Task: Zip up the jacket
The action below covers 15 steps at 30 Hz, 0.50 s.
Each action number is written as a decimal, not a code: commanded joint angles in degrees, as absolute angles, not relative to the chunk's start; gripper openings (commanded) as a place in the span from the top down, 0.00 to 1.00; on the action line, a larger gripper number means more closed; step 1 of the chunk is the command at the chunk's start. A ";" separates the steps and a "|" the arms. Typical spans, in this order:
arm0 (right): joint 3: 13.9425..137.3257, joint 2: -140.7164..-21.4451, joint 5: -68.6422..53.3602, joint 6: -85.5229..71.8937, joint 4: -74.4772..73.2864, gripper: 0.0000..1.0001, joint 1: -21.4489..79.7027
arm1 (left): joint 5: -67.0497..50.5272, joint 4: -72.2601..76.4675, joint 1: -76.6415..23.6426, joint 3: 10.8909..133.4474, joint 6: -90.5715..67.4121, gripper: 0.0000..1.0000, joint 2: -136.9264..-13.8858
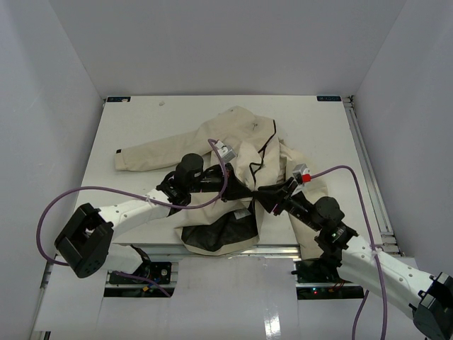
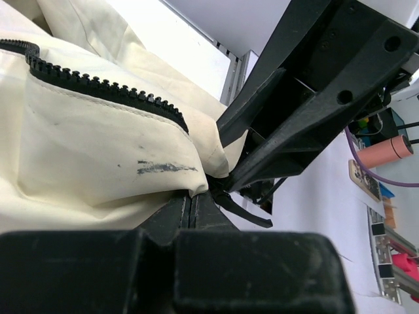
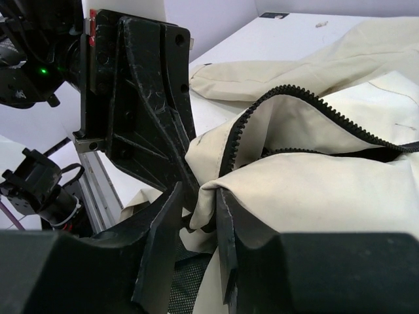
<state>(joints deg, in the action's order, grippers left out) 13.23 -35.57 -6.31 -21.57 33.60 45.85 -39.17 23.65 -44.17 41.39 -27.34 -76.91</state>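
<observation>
Nearest, by the front edge of the tabletop, at the left pincer: pressed fully together, clamps a cream fold at the lower front corner of the jacket, right under a dark smudge on the cloth. Meets the right pincer almost tip to tip there. At the right pincer: set partly apart, straddles a bunched cream fold of that same corner, cloth touching its inner faces; impossible to tell whether squeezed or merely enclosed. Just beyond, black zipper teeth along the two front edges, apart and unjoined, curving away from the pinched corner. Between the arms, black lining turned out and draped over the tabletop's near edge. Farther back, lies rumpled across the middle of the white tabletop, front open, one sleeve stretched out to the left, upper part toward the far side. Purple cables looping from both arms. Along the right edge, metal rails. Beyond and to either side, plain pale walls closing in the tabletop.
</observation>
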 commanded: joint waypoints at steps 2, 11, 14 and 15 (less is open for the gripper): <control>13.34 -33.97 -7.87 -24.37 35.63 0.60 46.58 | -39.47 16.92 -44.55 44.49 -29.92 1.00 -77.98; 13.58 -30.68 -3.24 -25.98 25.06 0.56 46.58 | -40.85 16.77 -43.70 44.37 -31.83 1.00 -78.56; 14.92 -30.61 -1.87 -25.86 20.29 0.55 46.58 | -39.56 17.41 -43.35 43.44 -32.06 1.00 -77.73; 15.06 -30.34 -1.34 -25.67 19.18 0.55 46.58 | -39.92 17.87 -43.17 43.23 -32.27 1.00 -77.66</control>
